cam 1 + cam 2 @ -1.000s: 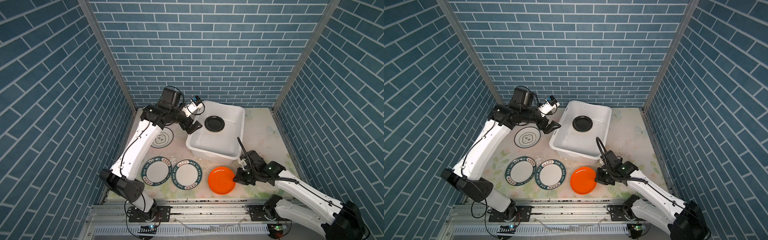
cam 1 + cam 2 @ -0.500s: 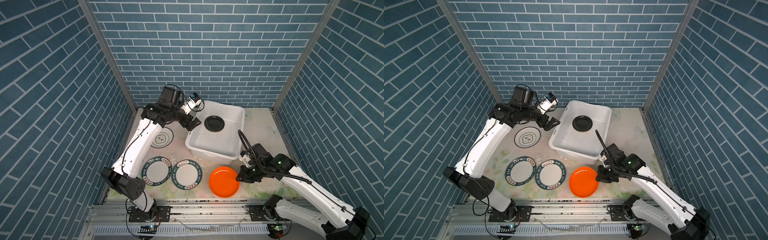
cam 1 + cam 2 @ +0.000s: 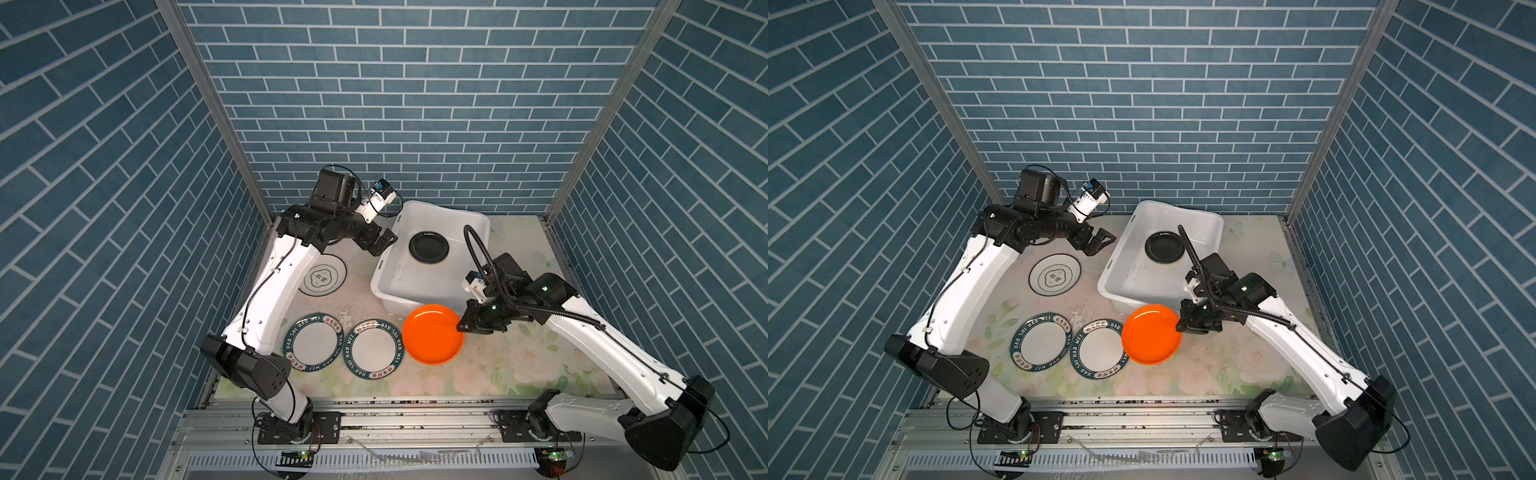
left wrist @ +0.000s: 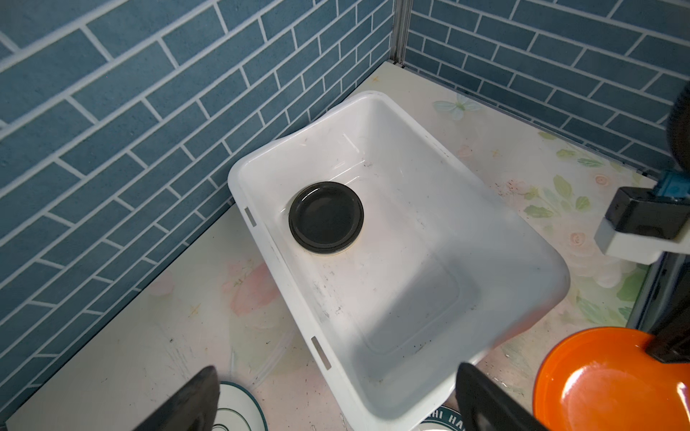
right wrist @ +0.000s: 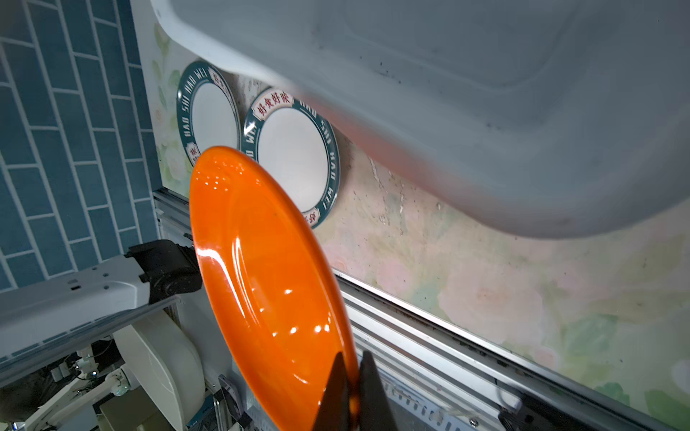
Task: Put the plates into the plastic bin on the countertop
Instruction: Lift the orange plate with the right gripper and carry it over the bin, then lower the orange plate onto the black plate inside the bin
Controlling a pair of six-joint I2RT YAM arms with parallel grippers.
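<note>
My right gripper [image 3: 461, 328] [image 3: 1179, 328] [image 5: 353, 362] is shut on the right rim of the orange plate [image 3: 432, 334] [image 3: 1150, 340] [image 5: 261, 268]. It holds the plate tilted above the countertop [image 3: 519, 365], by the near corner of the plastic bin [image 3: 384, 266] [image 3: 1113, 270] [image 4: 261, 239] [image 5: 485, 93]. A black plate [image 3: 428, 247] [image 3: 1165, 247] [image 4: 326, 218] lies in the bin's far end. My left gripper [image 3: 384, 243] [image 3: 1102, 243] [image 4: 338, 373] hangs open and empty beside the bin's left rim. Two green-rimmed plates [image 3: 312, 347] [image 3: 374, 354] [image 5: 295, 156] and a black-rimmed white plate [image 3: 324, 275] lie on the countertop.
Blue brick walls close in the back and both sides. A metal rail [image 3: 395, 419] runs along the front edge. The left arm's white link [image 3: 274, 291] reaches over the black-rimmed plate's left side.
My right gripper has lifted the orange plate off the countertop and carried it up toward the bin's near corner. The left gripper has hardly moved and stays open.
</note>
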